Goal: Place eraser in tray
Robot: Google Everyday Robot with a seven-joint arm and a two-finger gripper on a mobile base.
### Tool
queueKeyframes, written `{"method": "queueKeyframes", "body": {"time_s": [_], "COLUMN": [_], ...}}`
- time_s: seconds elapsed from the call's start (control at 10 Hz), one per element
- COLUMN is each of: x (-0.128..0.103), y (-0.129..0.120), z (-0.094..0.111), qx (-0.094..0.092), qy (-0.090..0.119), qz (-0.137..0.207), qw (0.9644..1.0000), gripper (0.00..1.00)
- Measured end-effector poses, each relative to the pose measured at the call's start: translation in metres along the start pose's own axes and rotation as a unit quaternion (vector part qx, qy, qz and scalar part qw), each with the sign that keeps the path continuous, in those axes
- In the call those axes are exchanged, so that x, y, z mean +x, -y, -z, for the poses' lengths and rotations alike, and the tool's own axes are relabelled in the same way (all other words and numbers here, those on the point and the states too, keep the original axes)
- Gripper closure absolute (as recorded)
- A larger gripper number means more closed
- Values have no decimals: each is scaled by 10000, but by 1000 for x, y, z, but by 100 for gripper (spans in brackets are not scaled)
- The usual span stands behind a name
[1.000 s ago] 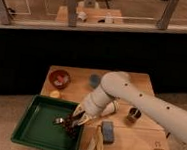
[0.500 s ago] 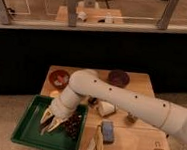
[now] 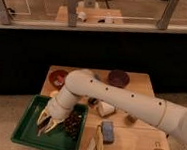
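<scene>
The dark green tray [image 3: 28, 133] sits at the table's front left corner. My arm reaches down from the right, and my gripper [image 3: 48, 123] hangs over the tray's left half, well above its floor. A small dark shape shows right at the gripper's tip, and I cannot tell whether it is the eraser. To the gripper's right, a larger dark lumpy object [image 3: 74, 123] lies on the tray floor. A blue-grey eraser-like block lies on the table to the right of the tray.
On the wooden table [image 3: 140, 140] are a red-brown bowl [image 3: 58, 77] at the back left, a dark bowl [image 3: 119, 77] at the back, a white cup [image 3: 105, 109], the blue-grey block [image 3: 107, 131] and a pale tool [image 3: 96, 142] near the front edge.
My gripper has swept left across the tray, from over the dark lumpy object to the tray's left half. That object has stayed where it was.
</scene>
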Motion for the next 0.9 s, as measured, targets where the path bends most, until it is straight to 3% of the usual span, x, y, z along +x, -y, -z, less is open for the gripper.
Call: {"method": "queueKeyframes", "body": {"time_s": [0.3,0.4,0.9], "x": [0,0,1], "y": [0,0,0], "z": [0,0,0], "qx": [1,1,5], "qy": [3,3,1], "qz": [-3,-4,-9], "qw": [10000,10000,10000], "gripper": [26,21,20]}}
